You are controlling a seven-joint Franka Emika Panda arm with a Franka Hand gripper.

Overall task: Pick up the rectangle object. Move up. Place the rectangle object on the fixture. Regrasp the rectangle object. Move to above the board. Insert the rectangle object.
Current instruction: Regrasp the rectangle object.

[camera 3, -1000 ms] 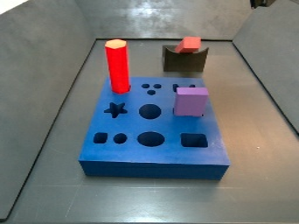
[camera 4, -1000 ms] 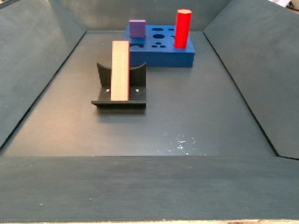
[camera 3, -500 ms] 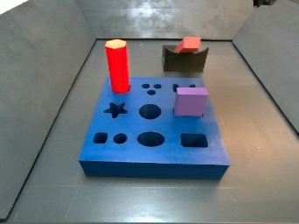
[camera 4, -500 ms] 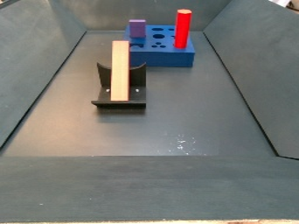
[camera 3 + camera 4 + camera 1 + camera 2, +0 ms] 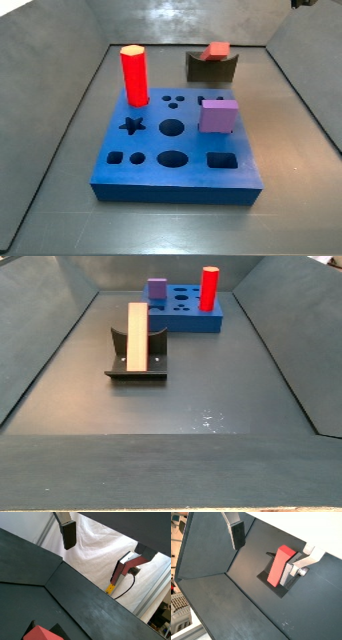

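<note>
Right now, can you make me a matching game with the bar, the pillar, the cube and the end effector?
Things:
1. bar
2. pillar
3. cube
4. end effector

Where or how:
A. lilac, sitting on the board
B. lying on the fixture
C. open and empty, up above the bar
D. bright red, upright at a board corner

Pairs: 1-B, 2-D, 3-A, 4-C

End effector (image 5: 100, 549): one finger (image 5: 67, 532) with dark pad visible near the frame edge, the opposite finger (image 5: 133, 562) apart from it; nothing between them. It hangs well above the dark counter (image 5: 40, 572). A corner of the rectangle object (image 5: 43, 633) shows at the edge.
</note>
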